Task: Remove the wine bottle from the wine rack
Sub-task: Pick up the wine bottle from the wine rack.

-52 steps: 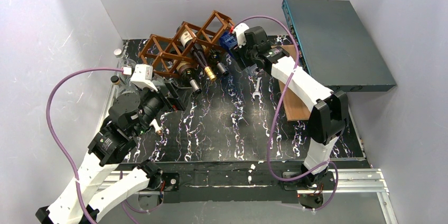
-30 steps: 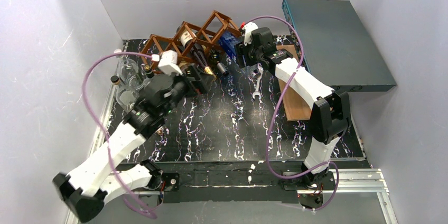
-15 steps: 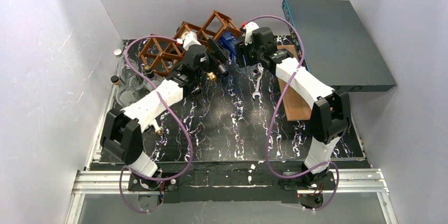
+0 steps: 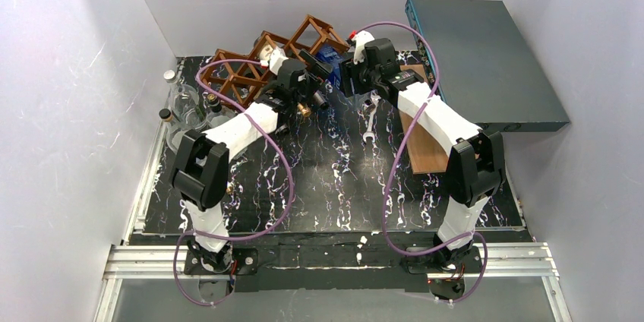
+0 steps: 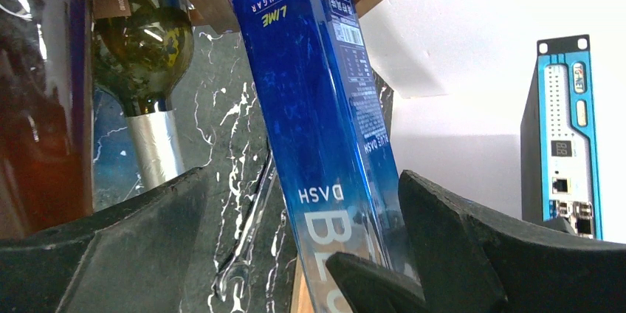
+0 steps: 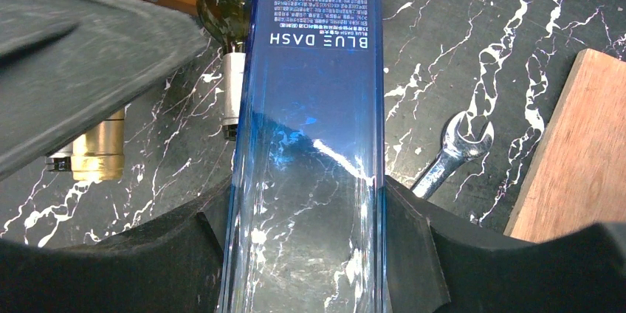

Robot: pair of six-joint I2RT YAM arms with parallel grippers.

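Right hand (image 6: 304,195) clamped on the blue wine bottle (image 6: 310,91) marked BLUE DASH, one finger on each side. The bottle's far end sits inside the end cell of the wine rack (image 4: 254,64), which is at the desk's (image 4: 334,185) far edge, left of middle. Left hand (image 5: 301,176) spread wide, its fingers flanking the same bottle; cannot tell if they touch it. Green bottle (image 5: 144,69) with silver foil in the neighbouring cell. Wrench (image 6: 452,154) and wooden board (image 6: 583,150) lie toward the right edge.
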